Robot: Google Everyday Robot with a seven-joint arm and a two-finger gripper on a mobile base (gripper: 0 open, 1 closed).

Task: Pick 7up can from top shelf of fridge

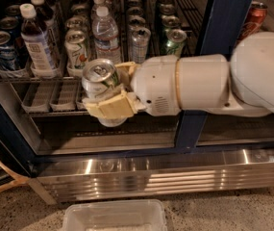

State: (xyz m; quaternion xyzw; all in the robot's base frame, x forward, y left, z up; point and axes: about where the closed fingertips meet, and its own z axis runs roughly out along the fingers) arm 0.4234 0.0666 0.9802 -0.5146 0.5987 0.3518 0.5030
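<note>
Your gripper (105, 88) sits in front of the open fridge (175, 173), just ahead of the front edge of the top shelf (36, 98). Its jaws are clamped on the 7up can (99, 77), one beige finger (110, 108) under the can's side and the other behind it. The can is off the shelf's pale lane trays and tilted, so its shiny pull-tab top faces you. The white arm (204, 85) reaches in from the right, across the dark blue door frame (223, 18). Behind the can, a water bottle (105, 33) and rows of other cans stand in their lanes. A clear plastic bin (113, 216) lies on the floor below.
</note>
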